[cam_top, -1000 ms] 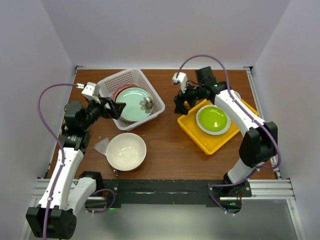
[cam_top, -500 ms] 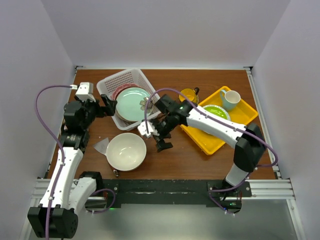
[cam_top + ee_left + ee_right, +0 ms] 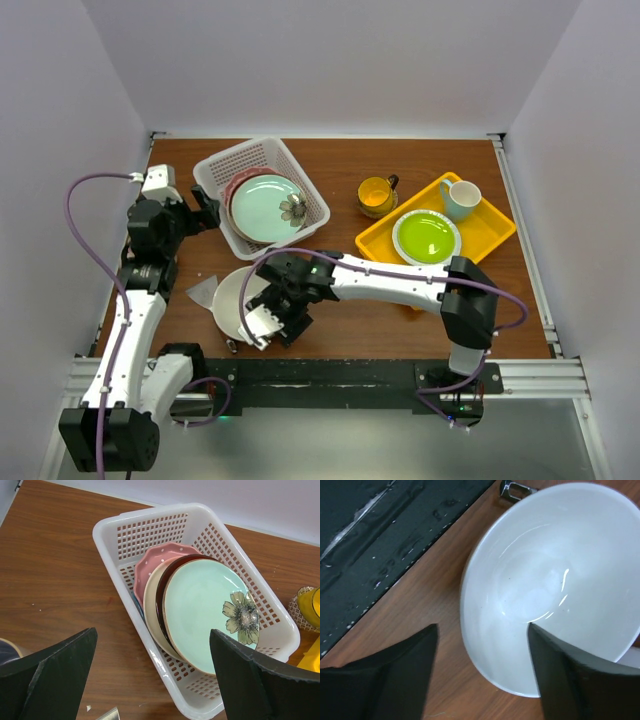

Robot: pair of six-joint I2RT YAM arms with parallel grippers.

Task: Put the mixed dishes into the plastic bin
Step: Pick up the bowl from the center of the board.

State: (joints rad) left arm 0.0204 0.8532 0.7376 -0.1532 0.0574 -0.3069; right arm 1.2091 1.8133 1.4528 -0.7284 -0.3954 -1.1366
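Looks maybe two-thirds done. Closest in, got the right gripper (image 3: 481, 630) down over the cream bowl (image 3: 555, 570), jaws apart and straddling the near rim: one finger inside, the other outside over the table (image 3: 430, 570), a gap showing on the outer side, so not clamped and nothing held yet. Bowl sitting on the table right under that gripper, waiting for a lift. Further out, off to that gripper's left, got the left gripper (image 3: 152, 640) hanging wide open and empty, just short of the bin (image 3: 145, 512). Stacked inside, straight ahead of those fingers: pink plate (image 3: 160, 560), cream plate (image 3: 150, 605), dark bowl (image 3: 161, 587), and a mint plate (image 3: 205, 610) with a flower up front. Well beyond the right gripper, toward the far side, a yellow mug (image 3: 376, 194) loose on the table, so at least two pieces left to move. Another mug in sight, a white one. Past the yellow mug, a yellow tray (image 3: 495, 232) with a green plate (image 3: 426, 237) and that white mug (image 3: 460, 197), probably not part of the job. Versus a second back: had the right gripper way up by the tray, then swinging across mid-table, now parked at the bowl. Had the left gripper right up on the plates at the bin's lip; pulled back since.
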